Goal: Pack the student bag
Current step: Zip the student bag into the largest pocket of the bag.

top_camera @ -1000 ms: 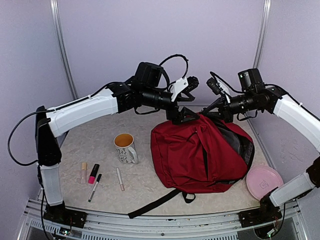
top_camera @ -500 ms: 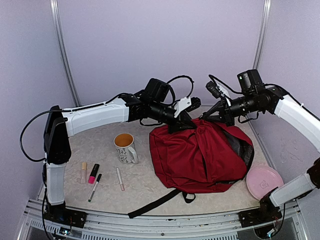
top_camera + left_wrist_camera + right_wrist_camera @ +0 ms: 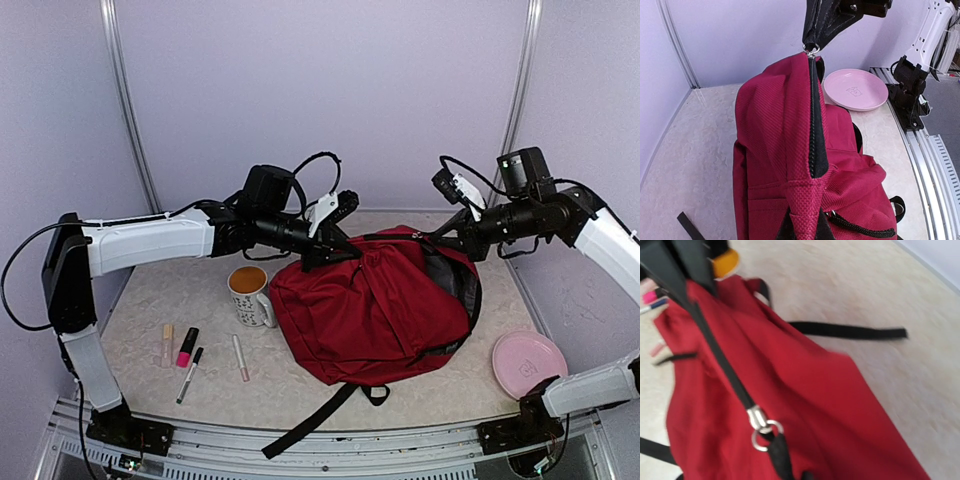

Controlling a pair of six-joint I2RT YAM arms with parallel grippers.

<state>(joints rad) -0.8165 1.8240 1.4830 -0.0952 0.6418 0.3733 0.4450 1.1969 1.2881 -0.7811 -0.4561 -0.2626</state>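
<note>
The student bag (image 3: 375,310), dark red with black zippers, lies mid-table, its top edge drawn taut between both arms. My left gripper (image 3: 322,252) is shut on a red fabric tab at the end of the zipper track (image 3: 804,220); dark fingers (image 3: 784,226) flank that tab. My right gripper (image 3: 457,240) is shut on the black zipper pull (image 3: 782,455) hanging from the silver slider (image 3: 757,417). In the left wrist view the right gripper (image 3: 826,25) holds the slider (image 3: 812,49) at the bag's far top. The zipper (image 3: 815,120) runs closed between the two grips.
A mug (image 3: 250,294) with an orange inside stands just left of the bag. Pens and markers (image 3: 186,346) lie at the front left. A pink plate (image 3: 527,363) sits front right. A black strap (image 3: 315,425) trails over the near edge.
My left gripper closed on the bag's top edge and drew back to the left, dragging the bag toward the mug. The right gripper shifted slightly right, still holding the zipper pull.
</note>
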